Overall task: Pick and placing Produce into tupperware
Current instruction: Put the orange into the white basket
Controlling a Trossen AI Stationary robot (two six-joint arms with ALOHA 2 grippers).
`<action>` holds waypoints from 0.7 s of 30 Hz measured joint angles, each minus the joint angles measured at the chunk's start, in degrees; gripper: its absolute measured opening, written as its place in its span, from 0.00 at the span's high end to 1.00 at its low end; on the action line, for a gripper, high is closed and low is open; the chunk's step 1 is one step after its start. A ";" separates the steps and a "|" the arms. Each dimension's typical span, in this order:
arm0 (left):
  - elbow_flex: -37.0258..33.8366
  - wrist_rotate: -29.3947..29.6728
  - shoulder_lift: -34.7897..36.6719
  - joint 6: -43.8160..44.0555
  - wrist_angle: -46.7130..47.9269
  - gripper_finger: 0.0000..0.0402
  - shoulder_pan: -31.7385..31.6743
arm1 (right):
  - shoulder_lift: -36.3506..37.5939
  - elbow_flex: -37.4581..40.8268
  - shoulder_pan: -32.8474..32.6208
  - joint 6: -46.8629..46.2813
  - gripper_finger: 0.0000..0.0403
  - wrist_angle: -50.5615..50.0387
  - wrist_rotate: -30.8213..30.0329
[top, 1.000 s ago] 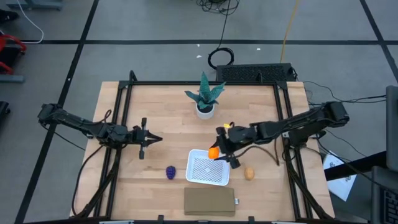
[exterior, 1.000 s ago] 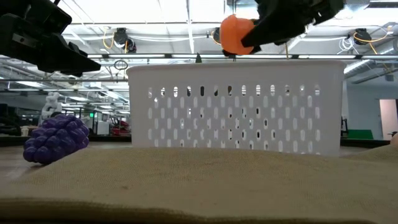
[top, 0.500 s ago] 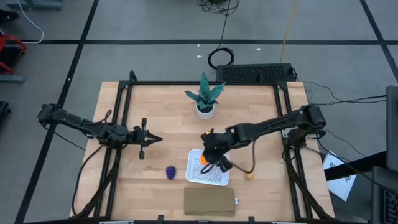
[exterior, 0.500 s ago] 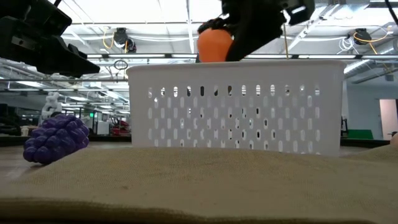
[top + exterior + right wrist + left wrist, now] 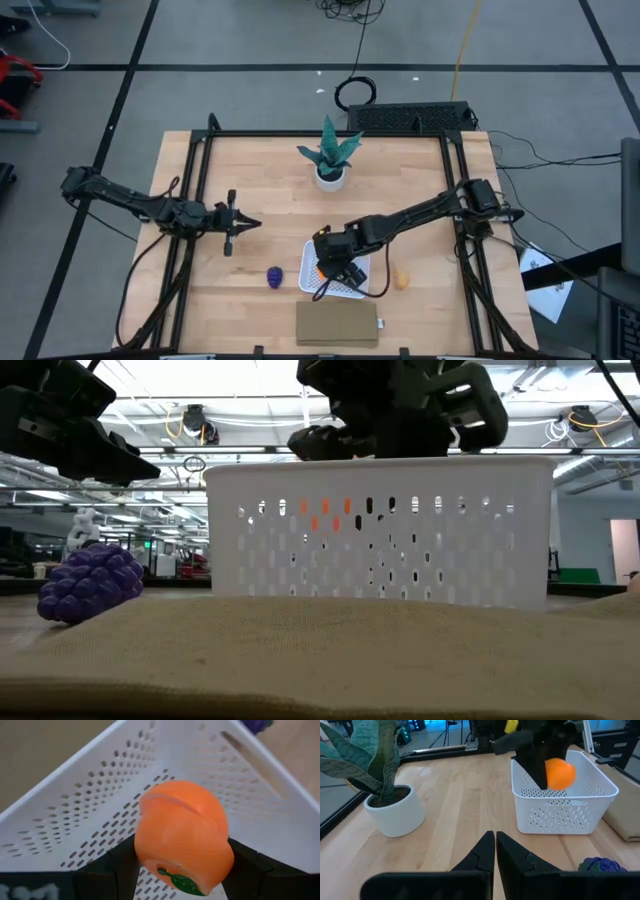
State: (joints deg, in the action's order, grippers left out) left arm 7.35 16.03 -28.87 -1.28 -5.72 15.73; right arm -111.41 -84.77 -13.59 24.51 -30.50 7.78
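The round orange piece (image 5: 182, 835) sits in my right gripper (image 5: 330, 266), lowered into the white tupperware (image 5: 347, 291); in the low view its orange (image 5: 320, 515) shows through the upper wall holes. My right gripper is shut on it. The purple bumpy piece (image 5: 275, 277) rests on the table left of the tupperware, and the tan oval piece (image 5: 401, 279) lies to its right. My left gripper (image 5: 245, 223) hovers shut over the table's left half, away from everything. My right gripper pinches the orange piece between its two fingers (image 5: 250, 865), one on each opposite side (image 5: 142, 855). The fingers come from above, slanting down from the table's right. The piece (image 5: 560, 774) hangs inside the tupperware near rim height, clear of the dotted bottom.
A flat brown slab (image 5: 337, 323) lies just near of the tupperware. The teal plant in its white pot (image 5: 330, 160) stands at the far middle of the table. Bare wood lies between my left gripper and the tupperware.
My right gripper has carried the orange piece from above the middle of the tupperware's far edge toward the table's left and near edge and downward. In the low view the piece dropped from above the rim to behind the wall. The gripper has stayed shut on it.
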 joint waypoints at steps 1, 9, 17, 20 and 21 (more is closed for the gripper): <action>0.00 0.00 -0.01 0.07 0.02 0.95 0.00 | -0.21 0.00 -0.10 0.00 0.47 0.16 0.00; 0.00 0.00 -0.01 1.04 -0.02 0.95 0.00 | -1.26 0.03 -0.04 1.05 0.47 0.92 -0.12; 0.00 0.00 0.00 1.07 -0.05 0.95 0.00 | -2.04 -0.02 0.18 1.71 0.47 2.83 -0.43; 0.00 0.00 0.01 1.18 -0.02 0.95 0.00 | -2.71 0.10 0.27 1.69 0.47 2.63 -0.84; 0.00 0.00 -0.01 1.18 0.03 0.95 0.00 | -3.00 0.03 0.40 1.70 0.47 3.61 -1.37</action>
State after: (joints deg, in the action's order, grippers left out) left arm 7.35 16.03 -28.88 -0.10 -5.68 15.73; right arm -114.41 -84.74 -13.19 26.22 -26.89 6.41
